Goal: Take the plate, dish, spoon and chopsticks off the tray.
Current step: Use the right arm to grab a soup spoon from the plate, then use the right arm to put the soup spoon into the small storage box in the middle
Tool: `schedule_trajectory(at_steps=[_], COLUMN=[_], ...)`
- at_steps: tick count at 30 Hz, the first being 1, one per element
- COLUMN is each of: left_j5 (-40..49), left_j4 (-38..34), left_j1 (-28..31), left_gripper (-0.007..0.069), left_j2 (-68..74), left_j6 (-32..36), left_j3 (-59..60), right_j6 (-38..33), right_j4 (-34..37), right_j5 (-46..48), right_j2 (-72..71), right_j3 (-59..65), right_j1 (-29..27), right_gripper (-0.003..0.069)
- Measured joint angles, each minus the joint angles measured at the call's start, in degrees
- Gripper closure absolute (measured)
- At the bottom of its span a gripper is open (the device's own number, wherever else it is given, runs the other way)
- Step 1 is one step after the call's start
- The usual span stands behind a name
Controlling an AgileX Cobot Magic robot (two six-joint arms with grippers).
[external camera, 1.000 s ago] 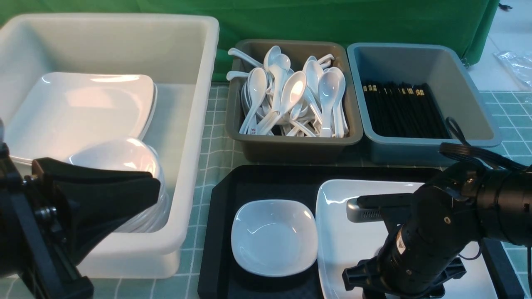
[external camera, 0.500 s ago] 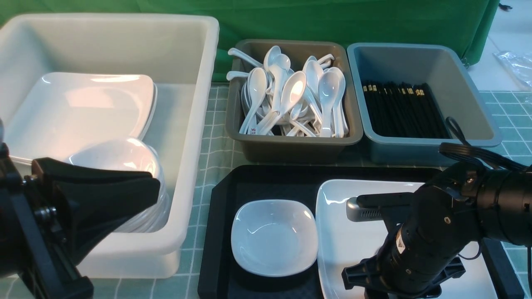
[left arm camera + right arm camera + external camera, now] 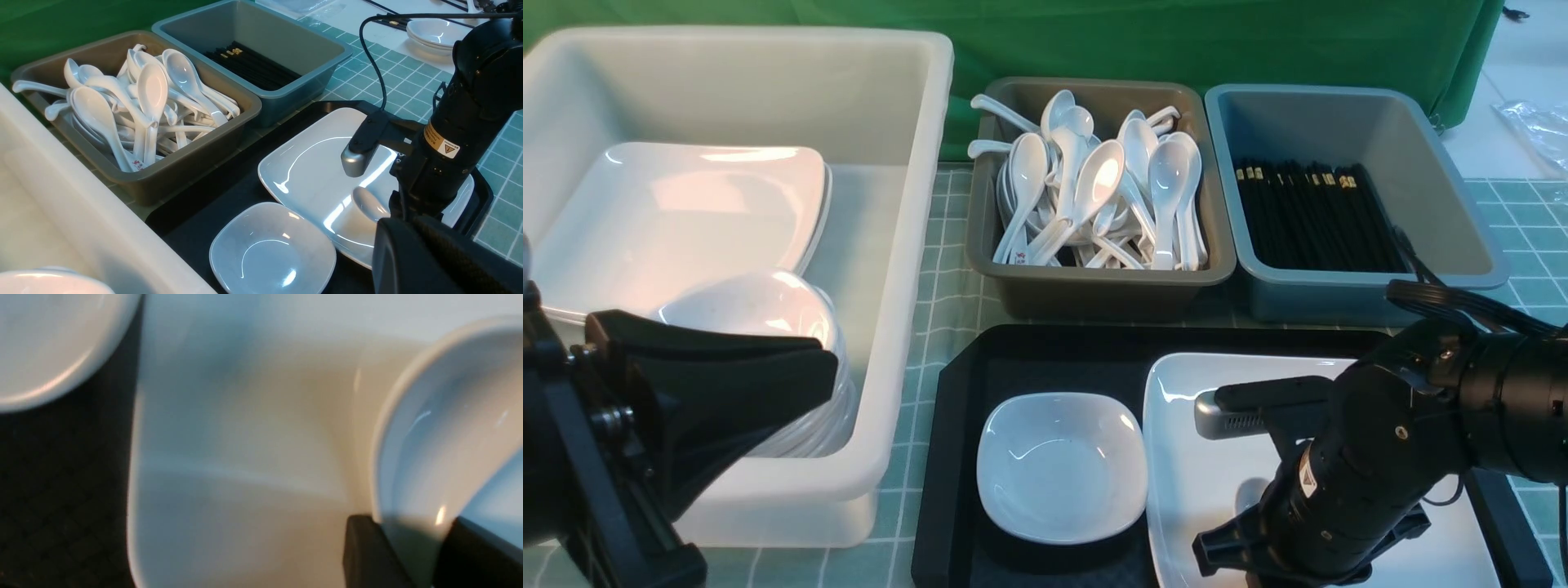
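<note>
On the right side of the tray (image 3: 956,457), the plate (image 3: 1184,457) bears the spoon (image 3: 367,203) — the right gripper (image 3: 414,539) pinches it, jaws half-closed; the dish (image 3: 1058,465) sits on the tray's left side — beyond that edge, the left gripper (image 3: 768,384) is closed, empty

The right arm (image 3: 1372,482) is matte black and cylindrical, with 1 screw (image 3: 1402,433) and a white label (image 3: 440,143) bearing a yellow triangle above the right end effector (image 3: 412,547). A grey camera (image 3: 1229,416) sits beside it, with a black cable (image 3: 1445,300) behind. The left end effector (image 3: 827,374) is a black wedge.
</note>
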Motion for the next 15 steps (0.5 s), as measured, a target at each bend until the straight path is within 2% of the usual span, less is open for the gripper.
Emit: schedule_trajectory(at_steps=[9, 11, 15], left_j5=[-0.5, -1.4, -4.3], left_j4=[0.0, 0.0, 0.0], left_j1=[0.0, 0.0, 0.0], left_gripper=[0.0607, 0.0607, 0.0607], left_j2=[-0.8, -0.8, -0.8], left_j6=[0.1, 0.1, 0.1], left_j3=[0.0, 0.0, 0.0], right_j6=[-4.0, -5.4, -10.6], right_j4=[0.1, 0.1, 0.2], right_j5=[1.7, 0.4, -7.8], right_j2=[-9.3, -10.6, -10.8], right_j3=[-3.1, -4.7, -13.8], right_j1=[0.0, 0.0, -1.0], right_gripper=[0.0422, 0.0422, 0.0422])
